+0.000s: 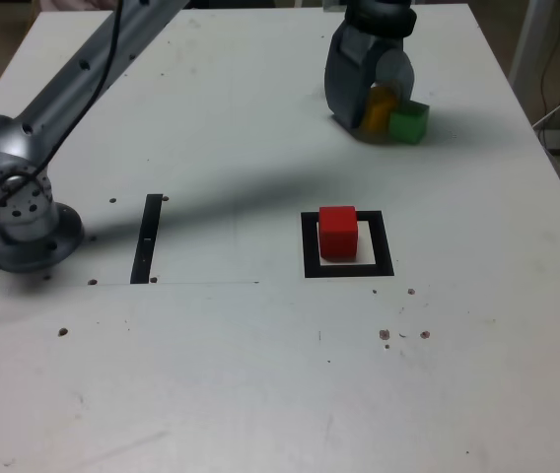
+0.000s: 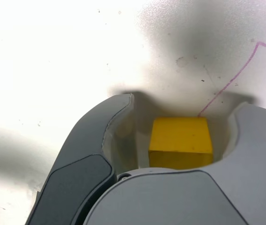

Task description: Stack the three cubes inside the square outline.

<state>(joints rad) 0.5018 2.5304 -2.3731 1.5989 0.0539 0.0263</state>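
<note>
On the pale tabletop (image 1: pixel 211 365), the red cube (image 1: pixel 338 233) sits within the square outline (image 1: pixel 313 272), set toward its left side in the exterior view, with some of the white centre showing to its right. The jaws are at the far side of the scene, right of the middle in the exterior view, pointing down around the yellow cube (image 2: pixel 180 140). They are open: one side stands on either side of that cube, and the wrist view shows a gap between it and each of them. Just right of the yellow cube in the exterior view is the green cube (image 1: pixel 409 122), outside the jaws; whether those two cubes touch, I cannot tell. The arm (image 1: pixel 83 79) reaches over from its base (image 1: pixel 26 232) at the exterior view's left. Between the base and the outline lies a narrow black strip (image 1: pixel 147 239), running from near to far. The wrist view also shows a thin purple line (image 2: pixel 236 76) on the tabletop, leading away from the yellow cube and bending sharply near its other end.
</note>
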